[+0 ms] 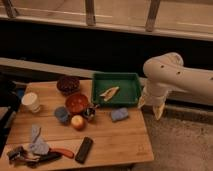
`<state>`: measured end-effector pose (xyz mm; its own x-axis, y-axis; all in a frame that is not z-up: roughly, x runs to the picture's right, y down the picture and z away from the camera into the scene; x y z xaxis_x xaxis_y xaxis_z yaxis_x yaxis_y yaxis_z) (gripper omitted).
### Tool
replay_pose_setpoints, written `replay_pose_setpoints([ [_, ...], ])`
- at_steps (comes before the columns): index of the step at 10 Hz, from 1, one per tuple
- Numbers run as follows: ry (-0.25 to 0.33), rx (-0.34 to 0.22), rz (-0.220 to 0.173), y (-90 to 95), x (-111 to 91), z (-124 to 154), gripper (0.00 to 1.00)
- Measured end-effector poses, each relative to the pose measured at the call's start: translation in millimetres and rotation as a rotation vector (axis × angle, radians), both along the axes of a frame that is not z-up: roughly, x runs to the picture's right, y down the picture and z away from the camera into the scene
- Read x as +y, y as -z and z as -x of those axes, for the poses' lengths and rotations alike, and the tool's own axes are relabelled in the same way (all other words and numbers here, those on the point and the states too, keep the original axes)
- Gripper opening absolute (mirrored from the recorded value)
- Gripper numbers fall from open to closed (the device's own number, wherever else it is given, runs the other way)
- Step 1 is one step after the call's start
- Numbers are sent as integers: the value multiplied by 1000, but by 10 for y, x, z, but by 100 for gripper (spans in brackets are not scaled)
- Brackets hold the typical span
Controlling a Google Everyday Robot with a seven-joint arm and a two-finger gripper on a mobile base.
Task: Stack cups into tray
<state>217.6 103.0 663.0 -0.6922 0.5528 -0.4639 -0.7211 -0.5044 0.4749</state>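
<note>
The green tray (128,96) sits at the back right of the wooden table, with a pale banana-like thing (109,93) lying in it. The white tapered cup (31,102) stands upright near the table's left edge. The small light-blue cup (62,115) stands in front of the orange bowl (77,103). My gripper (150,106) hangs off the table's right edge, just right of the tray, pointing down, with nothing seen in it.
A dark brown bowl (68,84) is behind the orange bowl. An apple (77,122), a small dark can (90,113), a blue sponge (119,115), a black remote (83,149), a grey cloth (36,143) and red-handled tools (56,154) lie on the table (115,142).
</note>
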Motion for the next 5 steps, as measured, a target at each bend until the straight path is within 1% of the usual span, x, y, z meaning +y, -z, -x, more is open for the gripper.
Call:
replay_pose_setpoints([
  [2,-2,4,2,-5,3,-8,65],
  [3,-2,20,6,-23,6,-55,65],
  [4,22,43,15,-141,1,-152,65],
  [5,45,39,19,-235,-15,-178,65],
])
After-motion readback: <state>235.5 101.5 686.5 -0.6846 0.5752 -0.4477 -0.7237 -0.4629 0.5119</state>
